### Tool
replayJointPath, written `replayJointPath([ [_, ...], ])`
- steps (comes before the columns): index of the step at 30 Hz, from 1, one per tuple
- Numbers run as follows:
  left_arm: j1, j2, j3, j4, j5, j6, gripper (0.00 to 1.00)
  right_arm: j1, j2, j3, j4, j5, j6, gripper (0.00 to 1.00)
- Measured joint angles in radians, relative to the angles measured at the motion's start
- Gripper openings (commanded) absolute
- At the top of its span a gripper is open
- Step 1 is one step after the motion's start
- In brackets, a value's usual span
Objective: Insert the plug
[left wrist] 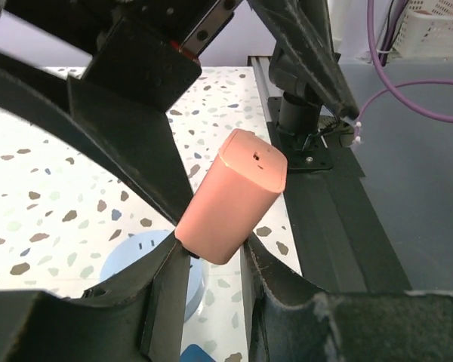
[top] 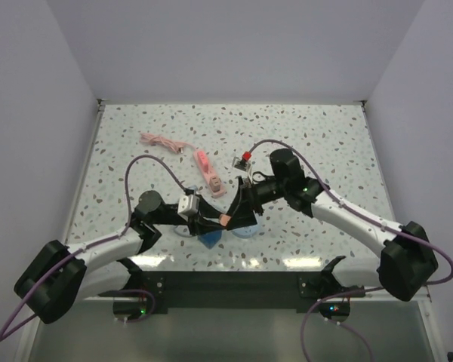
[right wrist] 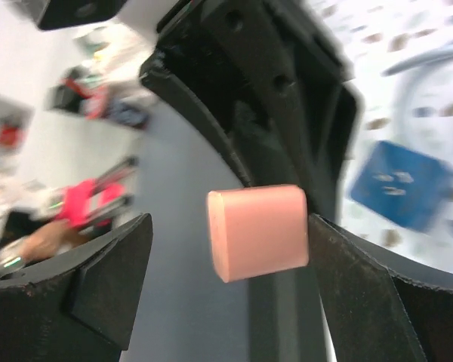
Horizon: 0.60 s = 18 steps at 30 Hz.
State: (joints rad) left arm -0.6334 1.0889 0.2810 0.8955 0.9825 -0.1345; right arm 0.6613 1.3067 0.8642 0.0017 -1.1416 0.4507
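Note:
A pink block-shaped plug (left wrist: 234, 194) is pinched at its lower end between the fingers of my left gripper (left wrist: 215, 260) and held above the table. In the top view the plug (top: 225, 220) sits where the two grippers meet. My right gripper (right wrist: 225, 230) is open around the plug's (right wrist: 258, 230) free end. Its right finger (right wrist: 340, 256) is against the plug and its left finger (right wrist: 109, 271) stands well apart. A light blue round socket (left wrist: 140, 253) with slots lies on the table just below. It also shows in the top view (top: 249, 228).
A dark blue square piece (top: 210, 240) lies beside the round socket. A pink power strip (top: 208, 172) and pink cable (top: 162, 141) lie further back. A small red and white part (top: 244, 158) is mounted on the right arm. The black mounting rail (top: 226, 283) runs along the near edge.

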Motion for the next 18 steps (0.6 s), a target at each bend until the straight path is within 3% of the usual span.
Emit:
replayJointPath([
  [8, -0.03, 0.05, 0.047, 0.003, 0.068, -0.031, 0.0, -0.021, -0.322, -0.008, -0.168, 0.563, -0.221, 0.86],
  [12, -0.03, 0.083, 0.086, 0.005, 0.069, -0.04, 0.0, 0.019, -0.434, -0.02, -0.192, 0.697, -0.283, 0.85],
  [18, -0.03, 0.114, 0.099, -0.004, 0.015, -0.046, 0.0, 0.047, -0.427, -0.08, -0.226, 0.82, -0.295, 0.84],
])
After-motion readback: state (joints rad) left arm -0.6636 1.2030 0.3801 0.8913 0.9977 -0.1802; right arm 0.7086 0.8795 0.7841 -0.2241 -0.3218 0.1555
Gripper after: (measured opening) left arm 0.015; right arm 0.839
